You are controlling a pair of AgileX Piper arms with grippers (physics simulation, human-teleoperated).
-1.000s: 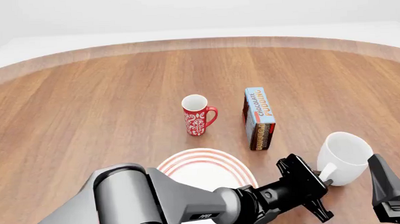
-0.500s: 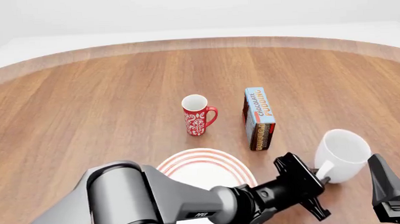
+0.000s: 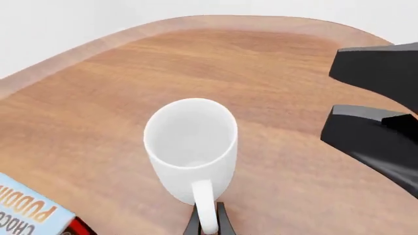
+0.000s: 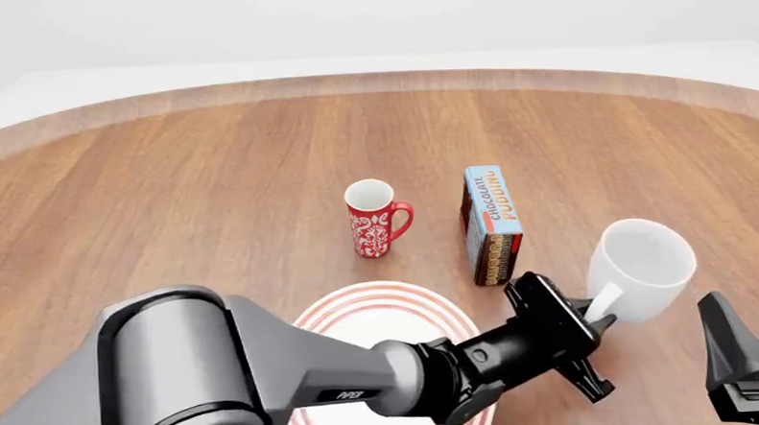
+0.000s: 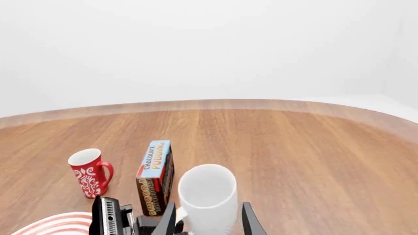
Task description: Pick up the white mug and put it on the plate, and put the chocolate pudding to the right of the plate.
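Observation:
The white mug hangs tilted above the table, right of the chocolate pudding. My left gripper is shut on the mug's loop handle. In the left wrist view the mug fills the middle with the gripper pinching the handle. The plate lies near the front, partly hidden under my left arm. My right gripper is open at the front right corner, close to the mug. In the right wrist view its fingers stand on either side of the mug.
A slim red mug with white floral pattern stands left of the pudding box, behind the plate. It also shows in the right wrist view, beside the pudding. The table's curved far edge runs across the back.
My left gripper has lifted the white mug by its handle, up and slightly to the left. The left arm has swung over more of the plate. The right gripper has not moved.

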